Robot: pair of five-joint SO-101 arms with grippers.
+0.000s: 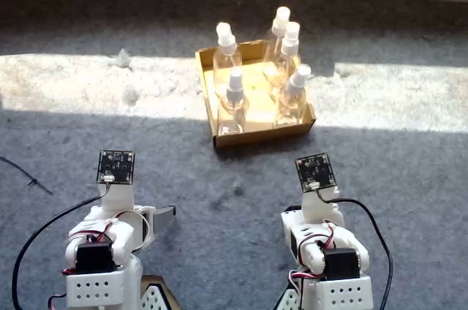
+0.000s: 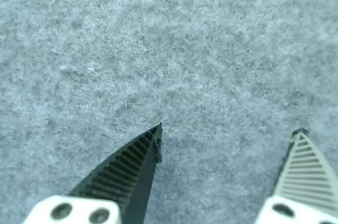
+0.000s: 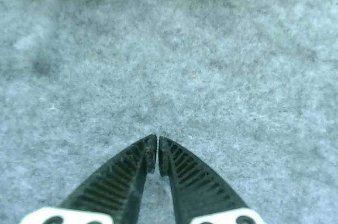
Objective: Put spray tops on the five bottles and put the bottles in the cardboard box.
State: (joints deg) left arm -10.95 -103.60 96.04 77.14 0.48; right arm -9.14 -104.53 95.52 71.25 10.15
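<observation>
Over the grey carpet (image 2: 158,34), the left gripper (image 2: 229,129) is held with its jaws spread wide and nothing between them. The right gripper (image 3: 157,138) is seen with its tips pressed together, likewise empty. Well apart from both arms, the cardboard box (image 1: 256,136) is set in a band of sunlight, and the five bottles (image 1: 234,101) are stood upright in it, each fitted with a white spray top (image 1: 224,32).

I see five clear bottles (image 1: 227,61), each with a white spray top (image 1: 224,32) on, standing upright together inside the shallow open cardboard box (image 1: 263,133) on the grey carpet (image 1: 380,178).
</observation>
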